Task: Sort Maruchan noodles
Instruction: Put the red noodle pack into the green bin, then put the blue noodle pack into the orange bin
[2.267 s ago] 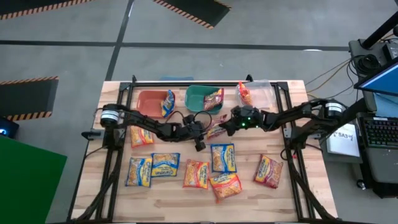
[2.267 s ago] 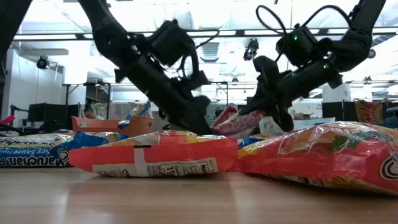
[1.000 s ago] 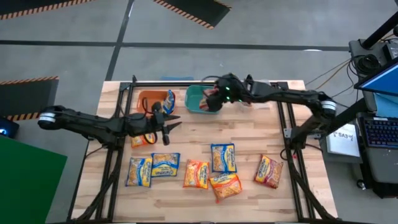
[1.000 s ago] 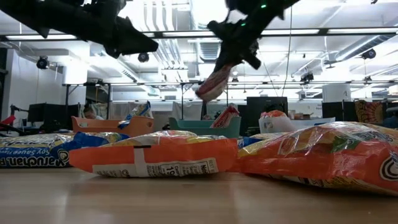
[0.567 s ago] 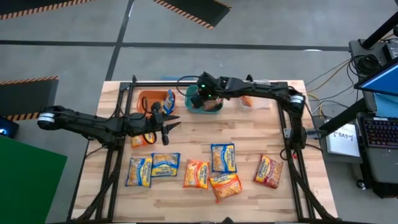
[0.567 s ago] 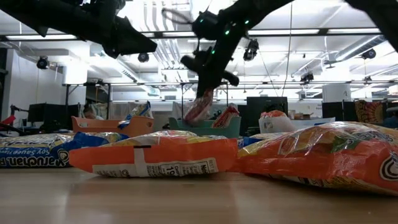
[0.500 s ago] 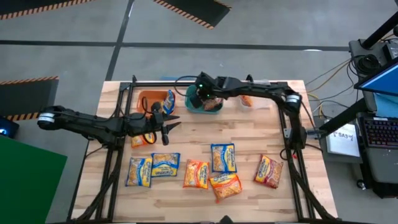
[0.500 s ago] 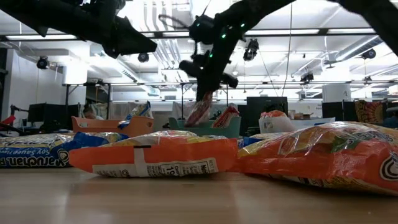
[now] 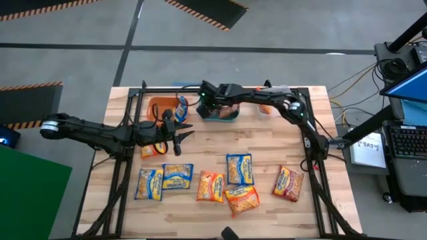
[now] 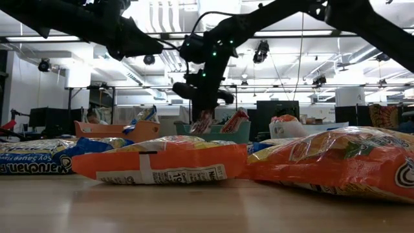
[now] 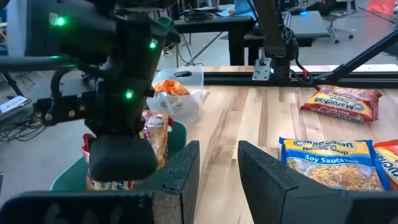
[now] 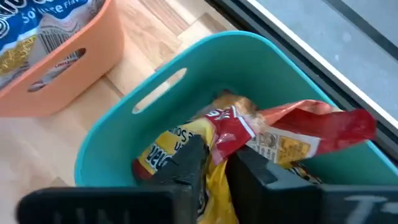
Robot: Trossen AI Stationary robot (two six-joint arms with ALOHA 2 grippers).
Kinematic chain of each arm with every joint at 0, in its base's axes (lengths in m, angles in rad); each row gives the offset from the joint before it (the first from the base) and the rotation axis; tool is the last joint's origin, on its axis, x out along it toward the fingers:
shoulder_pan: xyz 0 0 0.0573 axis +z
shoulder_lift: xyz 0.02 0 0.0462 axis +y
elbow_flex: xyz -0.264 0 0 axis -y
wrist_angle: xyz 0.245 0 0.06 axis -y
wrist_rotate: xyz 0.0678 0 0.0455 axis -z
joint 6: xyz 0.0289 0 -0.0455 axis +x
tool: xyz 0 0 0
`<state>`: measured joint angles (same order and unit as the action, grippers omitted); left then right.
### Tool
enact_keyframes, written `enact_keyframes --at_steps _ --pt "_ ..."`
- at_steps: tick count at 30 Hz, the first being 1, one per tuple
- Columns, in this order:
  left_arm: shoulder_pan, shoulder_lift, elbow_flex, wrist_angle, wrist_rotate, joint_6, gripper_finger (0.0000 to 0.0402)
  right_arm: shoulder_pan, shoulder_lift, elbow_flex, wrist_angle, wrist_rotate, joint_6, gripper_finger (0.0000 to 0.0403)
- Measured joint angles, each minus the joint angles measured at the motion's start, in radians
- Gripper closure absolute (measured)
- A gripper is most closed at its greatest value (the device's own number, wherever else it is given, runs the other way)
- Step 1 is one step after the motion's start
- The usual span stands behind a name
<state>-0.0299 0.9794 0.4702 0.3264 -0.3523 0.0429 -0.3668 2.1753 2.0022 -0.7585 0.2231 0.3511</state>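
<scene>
Over the green bin (image 9: 215,112) at the table's far edge, the right gripper (image 12: 214,163) pinches a maroon-and-yellow Maruchan packet (image 12: 273,134) hanging into it. Beside it, the orange bin (image 9: 160,107) holds a blue packet (image 9: 181,107). The left gripper (image 11: 217,165), fingers slightly apart and empty, hovers nearby. The right wrist view shows the grip most clearly.

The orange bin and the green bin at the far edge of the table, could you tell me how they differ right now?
The orange bin holds a blue-and-yellow noodle packet leaning at its side; the green bin holds maroon-and-yellow packets. The right gripper hangs directly over the green bin, its jaws around a packet; nothing hangs over the orange bin, though the left gripper waits just in front of it. Both are small open plastic tubs standing side by side.
</scene>
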Motion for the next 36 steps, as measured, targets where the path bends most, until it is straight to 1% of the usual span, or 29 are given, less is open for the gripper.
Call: enact_keyframes --at_steps 4,7,11,13,15,17,26,30,36 --pt "0.0 0.0 0.0 0.0 0.0 0.0 0.0308 0.0 0.02 0.025 0.019 -0.06 -0.01 0.0297" --pt "0.0 0.0 0.0 0.004 0.0 0.0 0.0308 0.003 0.021 0.025 0.046 -0.074 -0.011 0.027" --pt "0.0 0.0 0.0 0.004 0.0 0.003 0.0308 0.005 0.021 0.034 0.08 -0.076 -0.029 0.0251" --pt "0.0 0.0 0.0 0.004 0.0 0.003 0.0308 0.007 0.021 0.034 0.132 -0.108 -0.06 0.0245" --pt "0.0 0.0 0.0 0.005 0.0 0.003 0.0308 0.008 0.021 0.034 0.177 -0.162 -0.083 0.024" --pt "0.0 0.0 0.0 0.006 0.0 0.001 0.0308 0.009 0.021 0.035 0.198 -0.187 -0.098 0.0237" --pt "0.0 0.0 0.0 0.006 0.001 -0.002 0.0308 0.01 0.019 0.092 0.146 -0.189 -0.101 0.0238" --pt "0.0 0.0 0.0 0.006 0.001 -0.001 0.0308 0.012 0.014 0.148 0.076 -0.19 -0.114 0.0241" --pt "0.0 0.0 0.0 0.003 0.001 -0.001 0.0308 0.017 -0.027 0.216 -0.092 -0.178 -0.127 0.0241"
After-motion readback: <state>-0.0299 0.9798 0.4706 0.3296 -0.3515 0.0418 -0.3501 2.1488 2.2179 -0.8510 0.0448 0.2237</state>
